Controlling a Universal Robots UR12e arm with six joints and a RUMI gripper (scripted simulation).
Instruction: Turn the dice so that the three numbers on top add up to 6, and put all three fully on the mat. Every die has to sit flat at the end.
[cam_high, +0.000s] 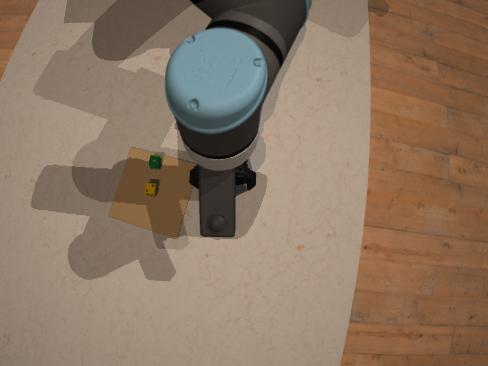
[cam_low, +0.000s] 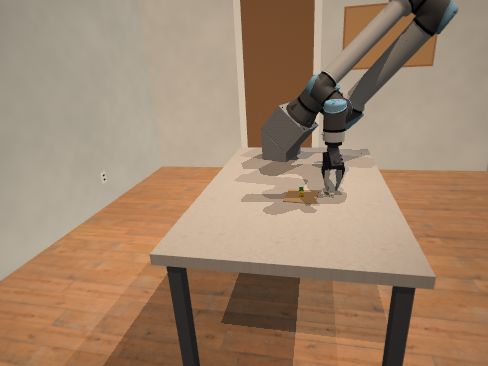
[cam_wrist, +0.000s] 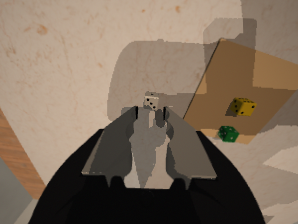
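Note:
My gripper (cam_low: 332, 189) (cam_wrist: 150, 107) points down right of the mat, its fingertips a small gap apart, with nothing seen between them. A white die (cam_wrist: 151, 102) lies on the table off the mat, just beyond the fingertips in the wrist view; its large visible face seems to show three pips in a diagonal. The top view has it hidden under the arm. A yellow die (cam_high: 151, 189) (cam_low: 301, 194) (cam_wrist: 245, 107) sits on the tan mat (cam_high: 124, 202) (cam_low: 290, 199) (cam_wrist: 215, 82); its top seems to show two pips. A green die (cam_high: 155, 162) (cam_low: 301, 188) (cam_wrist: 229, 134) sits near the mat's edge, one pip seemingly on top.
The arm's wrist (cam_high: 217, 80) (cam_low: 334, 117) stands above the gripper and covers the table right of the mat in the top view. Its shadows fall across the mat and dice. The table's long edge (cam_high: 369, 150) lies farther to the right.

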